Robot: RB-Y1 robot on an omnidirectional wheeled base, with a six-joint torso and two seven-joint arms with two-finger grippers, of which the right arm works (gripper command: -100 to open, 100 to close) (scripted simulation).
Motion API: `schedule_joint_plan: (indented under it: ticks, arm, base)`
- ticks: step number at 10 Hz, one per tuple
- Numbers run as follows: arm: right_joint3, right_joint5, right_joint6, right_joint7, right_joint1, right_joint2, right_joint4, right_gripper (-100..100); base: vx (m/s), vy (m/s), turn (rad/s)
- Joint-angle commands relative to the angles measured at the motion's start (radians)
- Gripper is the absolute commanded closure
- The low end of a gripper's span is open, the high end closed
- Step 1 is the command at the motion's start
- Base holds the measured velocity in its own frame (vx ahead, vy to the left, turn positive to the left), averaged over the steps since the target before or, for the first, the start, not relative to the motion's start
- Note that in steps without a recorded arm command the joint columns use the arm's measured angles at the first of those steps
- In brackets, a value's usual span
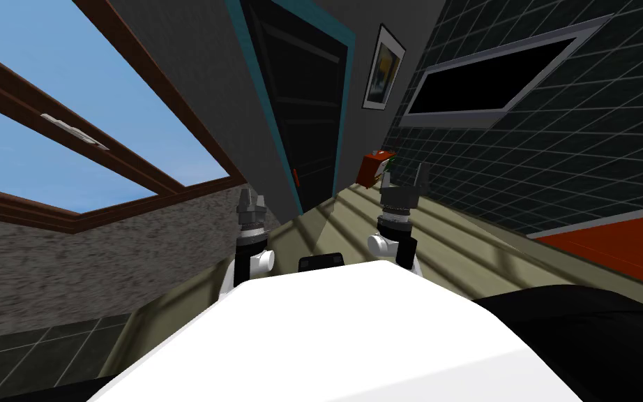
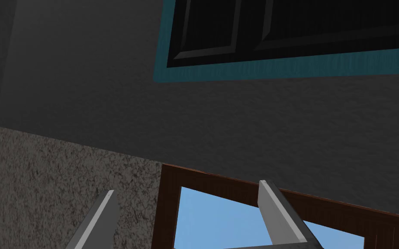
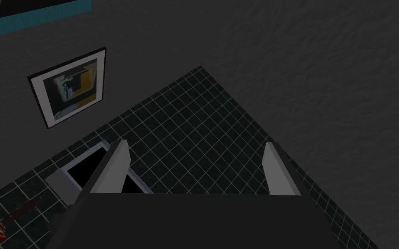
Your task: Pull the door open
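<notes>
The door [image 1: 307, 105] is dark and panelled, set in a teal frame [image 1: 342, 125] in the grey wall ahead, and it looks closed. A small red handle [image 1: 296, 176] sits low on its left edge. My left gripper [image 1: 251, 198] is raised below and left of the door, well short of it. In the left wrist view that gripper [image 2: 185, 203] is open and empty, with a corner of the door [image 2: 281, 26] far beyond it. My right gripper [image 1: 405, 180] is up to the right of the door, and it [image 3: 194, 166] is also open and empty.
A brown-framed window [image 1: 90, 146] fills the left wall. A framed picture [image 1: 383, 68] hangs right of the door. A red box with a plant [image 1: 374, 169] stands by the dark tiled wall [image 1: 578, 139]. A red surface [image 1: 613, 241] lies at the right.
</notes>
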Motion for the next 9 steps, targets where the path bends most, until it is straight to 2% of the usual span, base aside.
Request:
schedule_joint_plan:
  ticks: [1, 6, 7, 9]
  arm:
    - [0.009, -0.017, -0.008, -0.024, -0.006, -0.012, 0.029, -100]
    - [0.037, -0.071, -0.033, -0.102, -0.025, -0.045, 0.124, -100]
    - [0.048, -0.092, -0.043, -0.132, -0.033, -0.057, 0.160, -100]
    - [0.061, -0.115, -0.054, -0.166, -0.041, -0.070, 0.201, -100]
  base:
    - [0.071, 0.014, 0.115]
    - [0.099, 0.017, 0.124]
    - [0.104, 0.013, 0.197]
    - [0.099, 0.006, 0.129]
